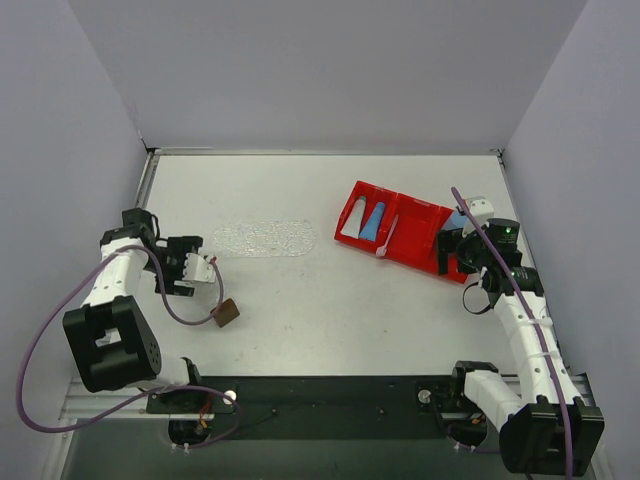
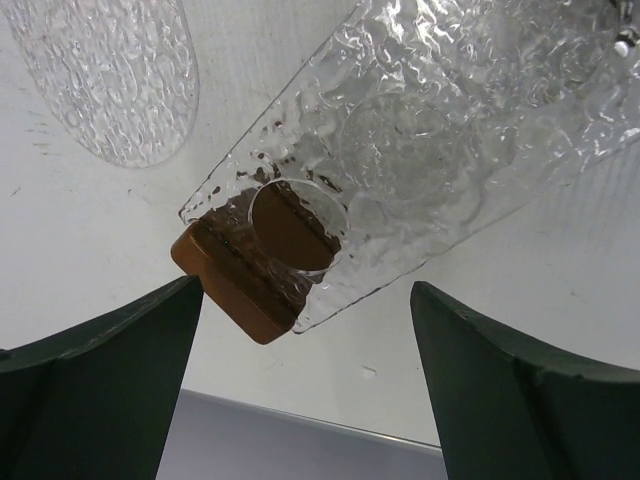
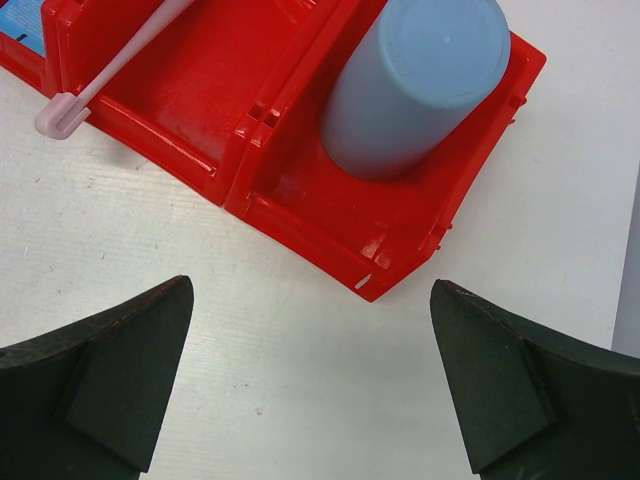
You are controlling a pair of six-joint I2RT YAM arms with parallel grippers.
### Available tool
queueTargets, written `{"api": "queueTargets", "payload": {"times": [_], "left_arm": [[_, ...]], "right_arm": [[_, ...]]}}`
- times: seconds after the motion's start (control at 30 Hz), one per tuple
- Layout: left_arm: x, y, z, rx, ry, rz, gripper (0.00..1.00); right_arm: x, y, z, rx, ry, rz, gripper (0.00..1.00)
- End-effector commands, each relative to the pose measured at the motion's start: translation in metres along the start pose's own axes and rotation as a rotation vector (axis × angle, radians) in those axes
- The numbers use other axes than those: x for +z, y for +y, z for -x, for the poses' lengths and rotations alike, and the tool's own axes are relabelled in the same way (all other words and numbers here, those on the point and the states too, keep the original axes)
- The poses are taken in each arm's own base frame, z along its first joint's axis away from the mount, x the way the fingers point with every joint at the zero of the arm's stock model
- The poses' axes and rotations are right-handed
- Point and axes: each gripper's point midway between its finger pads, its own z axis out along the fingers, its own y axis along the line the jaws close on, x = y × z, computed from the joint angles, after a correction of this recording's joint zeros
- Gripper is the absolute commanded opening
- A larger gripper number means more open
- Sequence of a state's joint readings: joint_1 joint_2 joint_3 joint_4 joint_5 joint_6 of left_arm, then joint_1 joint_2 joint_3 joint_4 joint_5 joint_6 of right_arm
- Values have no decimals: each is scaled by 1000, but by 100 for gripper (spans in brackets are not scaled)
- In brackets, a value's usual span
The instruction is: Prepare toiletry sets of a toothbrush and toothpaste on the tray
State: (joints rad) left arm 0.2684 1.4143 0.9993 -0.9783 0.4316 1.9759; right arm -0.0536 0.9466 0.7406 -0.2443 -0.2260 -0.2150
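1. My right gripper (image 3: pixel 310 330) hangs with its jaws wide apart and nothing between them, just on the near side of the red bin (image 3: pixel 300 215).
2. The toothbrush (image 3: pixel 120 62) lies in that bin, in the compartment just left of the one holding the blue cup (image 3: pixel 415 85).
3. Its long axis runs on a slant. The head pokes out over the bin's near rim toward the near left, and the handle runs away to the far right, beyond my wrist view.
4. I judge it light, stiff and slick, and thin enough to roll or flick out of a careless pinch. I would take it across the handle just behind the head, where it clears the rim.
5. The blue toothpaste (image 1: pixel 372 220) sits one compartment further left.
6. The tray (image 1: pixel 265 238) lies well apart, left of the bin.
7. My left gripper (image 1: pixel 205 270), jaws also apart, hovers over a second clear tray (image 2: pixel 430 150) propped on a brown block (image 2: pixel 225 285).
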Motion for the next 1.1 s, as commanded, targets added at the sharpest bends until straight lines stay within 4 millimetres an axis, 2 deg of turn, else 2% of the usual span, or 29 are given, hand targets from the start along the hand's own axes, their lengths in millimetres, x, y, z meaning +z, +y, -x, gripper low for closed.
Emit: {"api": "queueTargets", "payload": {"times": [0.0,0.3,0.43,0.67,1.0,1.07], "left_arm": [[-7,40,-1,412,9,63,96],[-6,54,-7,562,6,48,96],[-7,59,-3,592,-27,47,97],[10,37,-9,546,-58,-47,96],[22,-4,20,364,-192,-56,96],[24,-10,21,315,-193,-51,95]], "right_arm": [[-4,-6,17,-13,-37,-15,100],[-3,-8,17,-15,-29,-21,100],[-2,-8,16,-17,-26,-24,100],[-1,-8,14,-19,-18,-22,100],[2,-10,12,-19,-3,-26,100],[3,-10,12,-17,1,-25,100]]}}
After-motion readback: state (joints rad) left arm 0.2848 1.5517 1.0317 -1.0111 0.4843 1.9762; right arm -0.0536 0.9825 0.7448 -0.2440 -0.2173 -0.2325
